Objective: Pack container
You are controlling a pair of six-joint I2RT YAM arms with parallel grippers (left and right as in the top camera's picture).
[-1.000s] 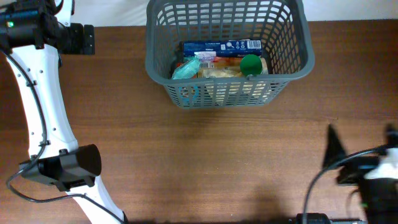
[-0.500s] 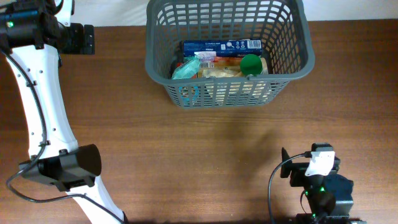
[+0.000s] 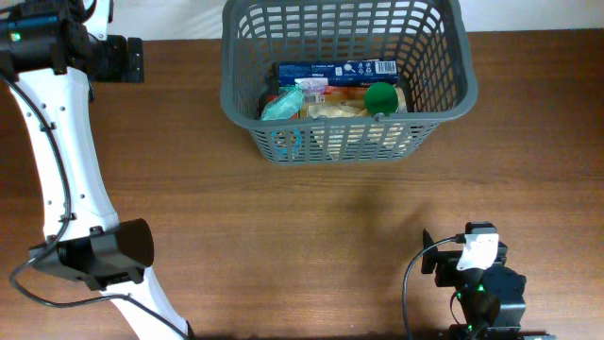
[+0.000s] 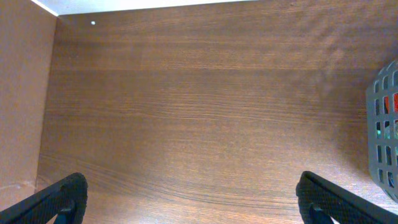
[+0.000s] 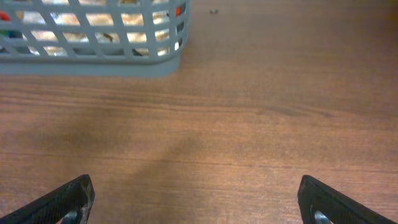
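The container [image 3: 345, 113] is a large dark grey slotted basket at the far middle of the table. It holds a blue box [image 3: 336, 69], a green round item [image 3: 381, 96], a teal packet [image 3: 283, 104] and a pale yellow packet [image 3: 332, 110]. My left gripper [image 3: 132, 59] is at the far left, left of the container; in the left wrist view it [image 4: 199, 202] is open and empty over bare wood, with the container's wall [image 4: 387, 130] at the right edge. My right gripper [image 3: 429, 261] is folded low at the near right; in the right wrist view it [image 5: 199, 202] is open and empty, with the container [image 5: 93, 53] ahead to the left.
The brown wooden table [image 3: 302, 227] runs between the container and the near edge. The left arm's white link [image 3: 66, 161] and black base joint [image 3: 104, 253] stand along the left side. A pale wall edge [image 4: 124, 5] borders the far table side.
My right arm has drawn in from the right edge to a folded pose at the near right. The left arm and the container's contents have not moved.
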